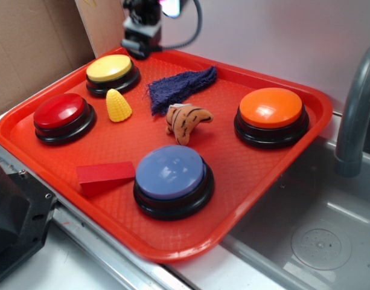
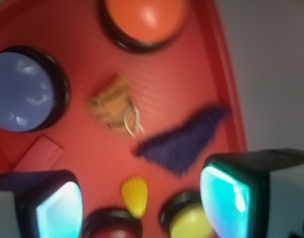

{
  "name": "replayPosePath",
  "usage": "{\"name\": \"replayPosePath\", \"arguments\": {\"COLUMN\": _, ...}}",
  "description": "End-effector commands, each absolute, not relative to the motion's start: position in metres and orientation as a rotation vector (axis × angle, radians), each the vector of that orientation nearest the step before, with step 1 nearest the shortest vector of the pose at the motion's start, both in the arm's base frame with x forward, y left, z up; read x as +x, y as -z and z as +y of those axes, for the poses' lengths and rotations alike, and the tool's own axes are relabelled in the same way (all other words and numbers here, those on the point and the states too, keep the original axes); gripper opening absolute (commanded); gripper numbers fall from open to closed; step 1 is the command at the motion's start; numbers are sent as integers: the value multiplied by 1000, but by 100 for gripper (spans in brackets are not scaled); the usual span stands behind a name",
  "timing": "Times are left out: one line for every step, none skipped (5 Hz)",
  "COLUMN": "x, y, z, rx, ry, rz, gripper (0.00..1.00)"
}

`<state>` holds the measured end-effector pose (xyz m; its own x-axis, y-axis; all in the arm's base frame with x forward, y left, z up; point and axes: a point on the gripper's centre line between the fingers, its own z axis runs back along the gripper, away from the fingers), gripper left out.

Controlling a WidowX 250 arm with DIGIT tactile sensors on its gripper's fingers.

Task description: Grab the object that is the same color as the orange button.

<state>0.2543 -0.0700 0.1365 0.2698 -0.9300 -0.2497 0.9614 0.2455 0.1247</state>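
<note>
— Where's your claw (image 2: 142, 206)?

— Spread wide, nothing in it, hanging above the tray's (image 1: 245, 181) back edge. Nearest below me: the blue cloth, then the corn toy.

— And the target?

— The tiger toy (image 2: 114, 106) lies mid-tray, just beyond the cloth, between the blue button (image 2: 23, 91) and the orange button (image 2: 144, 20), touching neither.

— The plan?

— I reckon: travel forward, centre over its striped body, turn the pads across its narrow width, descend clear of the cloth, then close.

Red tray (image 1: 46, 158), four dome buttons, striped tiger toy (image 1: 186, 122) beside purple cloth (image 1: 181, 86)
</note>
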Motion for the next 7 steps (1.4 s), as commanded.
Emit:
{"name": "replayPosePath", "arguments": {"x": 226, "y": -103, "z": -68, "rx": 209, "ry": 1577, "rz": 260, "gripper": 100}}
{"name": "replayPosePath", "arguments": {"x": 234, "y": -83, "z": -59, "rx": 185, "ry": 1524, "rz": 279, "gripper": 100}}
{"name": "replayPosePath", "arguments": {"x": 250, "y": -71, "z": -66, "rx": 191, "ry": 1512, "rz": 264, "gripper": 100}}
{"name": "replayPosePath", "arguments": {"x": 247, "y": -52, "z": -74, "rx": 98, "ry": 1560, "rz": 301, "gripper": 100}}
{"name": "replayPosePath", "arguments": {"x": 232, "y": -37, "z": -73, "rx": 21, "ry": 1570, "rz": 347, "gripper": 100}}
{"name": "replayPosePath", "arguments": {"x": 225, "y": -33, "z": -67, "rx": -19, "ry": 1542, "rz": 329, "gripper": 0}}
{"name": "replayPosePath", "arguments": {"x": 220, "y": -29, "z": -60, "rx": 5, "ry": 1498, "rz": 331, "gripper": 0}}
